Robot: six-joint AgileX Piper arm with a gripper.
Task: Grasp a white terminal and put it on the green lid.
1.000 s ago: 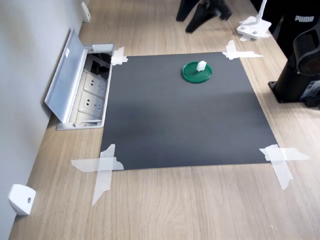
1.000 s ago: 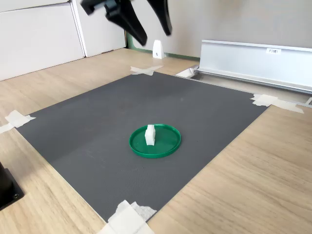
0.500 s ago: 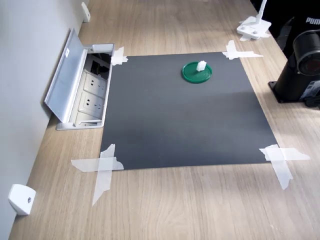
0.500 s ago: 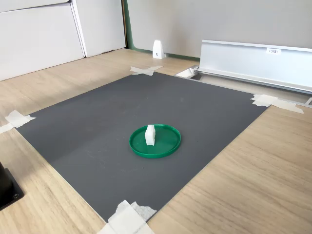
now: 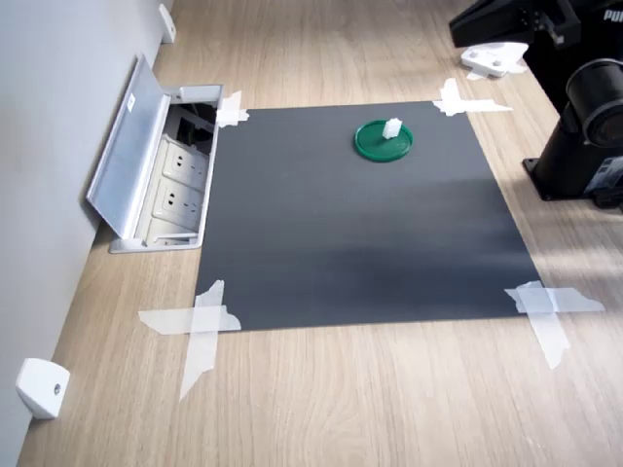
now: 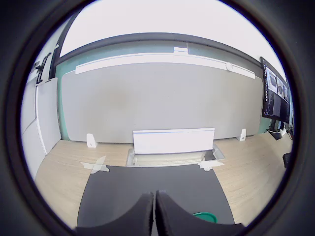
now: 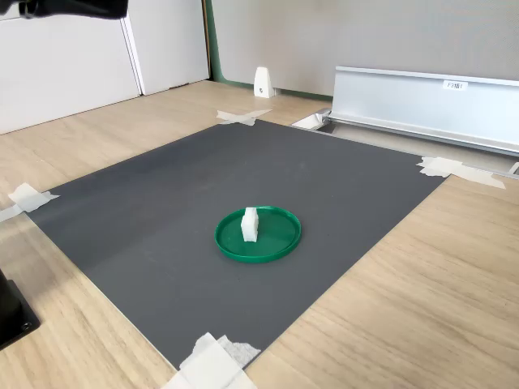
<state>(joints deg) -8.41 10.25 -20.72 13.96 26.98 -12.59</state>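
Standing upright inside the green lid (image 7: 258,235), well below and ahead of the empty, pressed-together gripper (image 6: 153,212), the white terminal (image 7: 250,224) looks already delivered, so the next move is probably just parking the arm.

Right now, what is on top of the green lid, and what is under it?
The white terminal stands upright on the green lid, off centre. The lid lies flat on the dark mat; the mat directly beneath it is covered, so nothing there can be seen.
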